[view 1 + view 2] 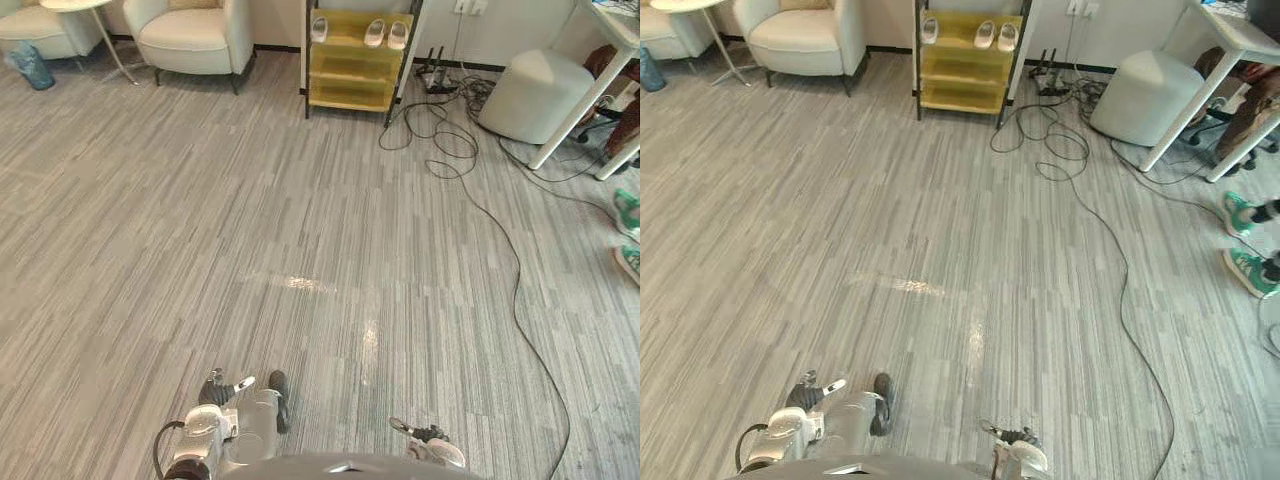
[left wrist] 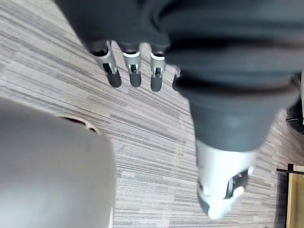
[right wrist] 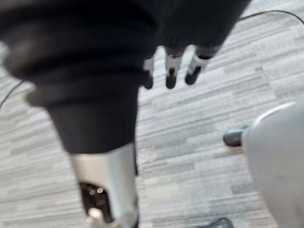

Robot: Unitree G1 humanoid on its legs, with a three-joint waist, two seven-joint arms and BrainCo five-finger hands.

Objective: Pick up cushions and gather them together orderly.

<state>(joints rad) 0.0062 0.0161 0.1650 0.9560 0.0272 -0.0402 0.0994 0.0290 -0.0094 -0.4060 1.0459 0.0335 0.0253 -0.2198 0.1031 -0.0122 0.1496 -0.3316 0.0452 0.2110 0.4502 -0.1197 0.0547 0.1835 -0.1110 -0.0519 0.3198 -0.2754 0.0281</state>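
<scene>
Here, at the search stage of the cushion round-up, we find the robot facing a wide grey plank floor (image 1: 300,200) with nothing in its grasp. The left hand (image 2: 134,71) hangs low at the near left, fingers straight and relaxed, holding nothing. The right hand (image 3: 171,73), at the near right, hangs the same way, open and empty.

The likeliest target we can make out is a tan cushion (image 1: 195,3) propped at the back of the cream armchair (image 1: 195,40), far left and well apart from both hands. The frame's edge cuts it off, so we cannot be sure it is a cushion. What shows runs left to right across the chair back, and which way it faces we cannot tell.

In our judgement the next move calls for walking toward the far left before any reach. A yellow shelf (image 1: 355,65) and a white pouf (image 1: 535,95) stand by the far wall, right of the chair.
</scene>
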